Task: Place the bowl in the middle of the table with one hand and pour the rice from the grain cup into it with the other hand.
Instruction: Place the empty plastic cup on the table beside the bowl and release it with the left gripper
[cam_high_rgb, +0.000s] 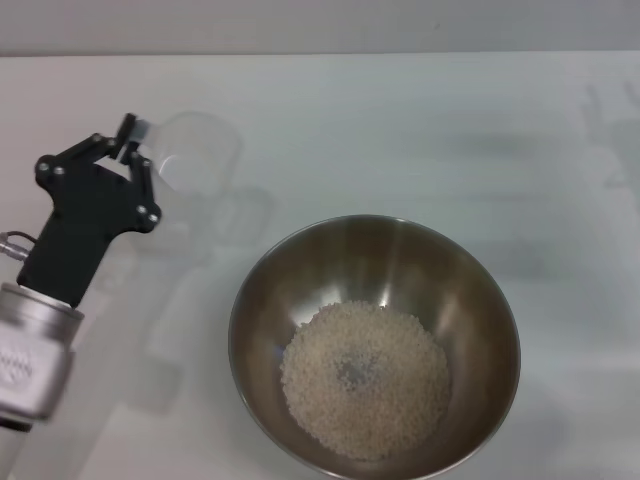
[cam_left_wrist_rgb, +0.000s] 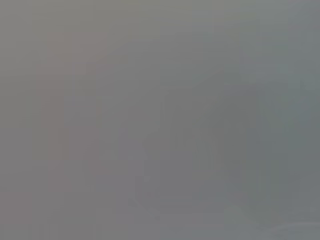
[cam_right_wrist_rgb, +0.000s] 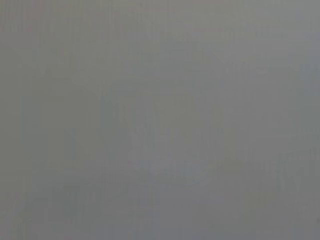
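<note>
The steel bowl (cam_high_rgb: 400, 252) stands on the white table (cam_high_rgb: 450, 130), near the front centre in the head view. A pale heap of rice (cam_high_rgb: 365, 378) lies in its bottom. My left gripper (cam_high_rgb: 136, 146) is at the left, behind and to the left of the bowl. It is shut on the edge of the transparent grain cup (cam_high_rgb: 200, 150). The cup is well above the table and I see no rice in it. The right gripper is out of view. Both wrist views show only plain grey.
The table's far edge (cam_high_rgb: 320, 53) runs across the top of the head view. Faint shadows lie on the table at the far right (cam_high_rgb: 610, 130).
</note>
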